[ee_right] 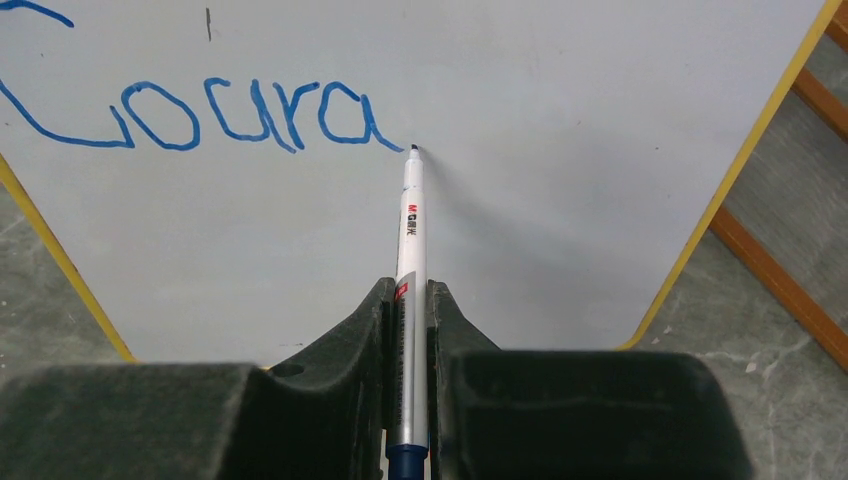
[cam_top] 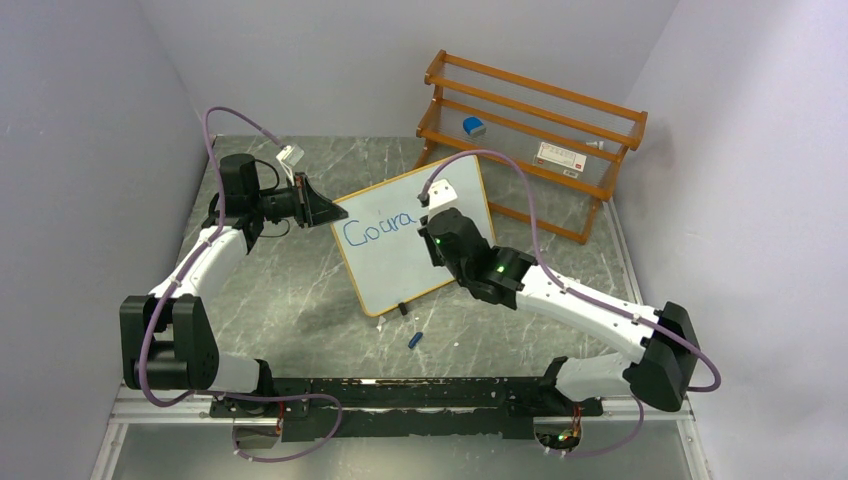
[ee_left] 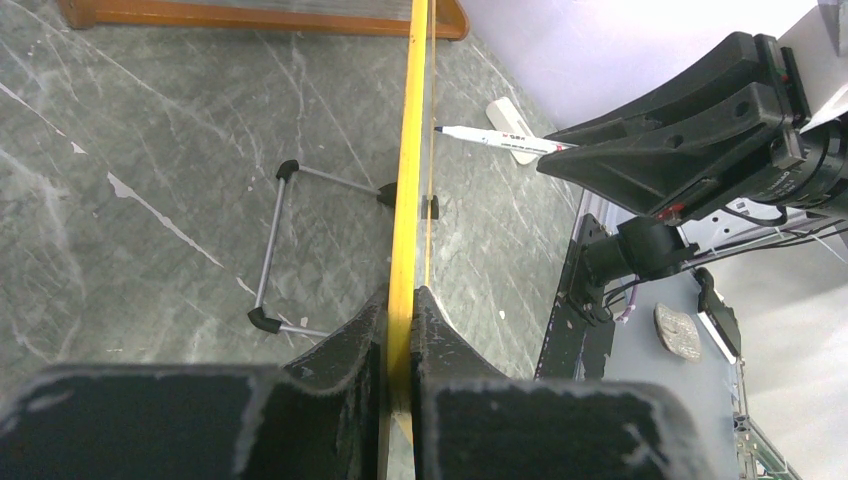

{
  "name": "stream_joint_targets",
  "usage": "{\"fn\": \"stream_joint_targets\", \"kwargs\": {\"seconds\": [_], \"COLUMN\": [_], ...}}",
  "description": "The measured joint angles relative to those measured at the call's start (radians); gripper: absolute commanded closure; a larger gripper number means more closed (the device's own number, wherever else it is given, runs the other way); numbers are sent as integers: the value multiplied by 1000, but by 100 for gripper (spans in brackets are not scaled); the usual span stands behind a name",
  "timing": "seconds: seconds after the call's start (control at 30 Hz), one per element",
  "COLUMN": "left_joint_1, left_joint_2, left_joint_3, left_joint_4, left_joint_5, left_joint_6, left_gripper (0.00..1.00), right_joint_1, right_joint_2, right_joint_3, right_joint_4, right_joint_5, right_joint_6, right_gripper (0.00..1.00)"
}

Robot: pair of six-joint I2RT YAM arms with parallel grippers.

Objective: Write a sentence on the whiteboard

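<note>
The whiteboard (cam_top: 400, 240) stands tilted on the table, white with a thin orange frame. My left gripper (cam_top: 318, 208) is shut on its left frame edge (ee_left: 407, 200), seen edge-on in the left wrist view. Blue letters "Coura" (ee_right: 230, 115) of the sentence (cam_top: 378, 227) sit near the board's top left. My right gripper (ee_right: 410, 295) is shut on a white marker (ee_right: 411, 230) with a blue end. The marker's tip touches the board just right of the last letter. The left wrist view also shows the marker (ee_left: 500, 139) reaching the board's face.
An orange wooden rack (cam_top: 530, 135) stands behind the board with a blue object (cam_top: 473, 126) and a white box (cam_top: 558, 156) on it. A blue marker cap (cam_top: 414, 339) lies on the table in front of the board. The board's wire stand (ee_left: 275, 250) rests behind it.
</note>
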Motion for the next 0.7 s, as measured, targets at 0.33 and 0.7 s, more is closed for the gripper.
{"fn": "stream_joint_targets", "kwargs": {"seconds": [0.33,0.7], "left_joint_1": [0,0], "left_joint_2": [0,0], "left_joint_3": [0,0], "left_joint_4": [0,0], "left_joint_5": [0,0], "left_joint_6": [0,0], "left_gripper": [95,95], "right_joint_1": [-37,-49], "right_joint_2": [-12,3], "right_joint_3": [-2,-2], "right_joint_4": [47,73], "right_joint_5": [-20,-42], "right_joint_6": [1,2], "right_gripper": [100,100]}}
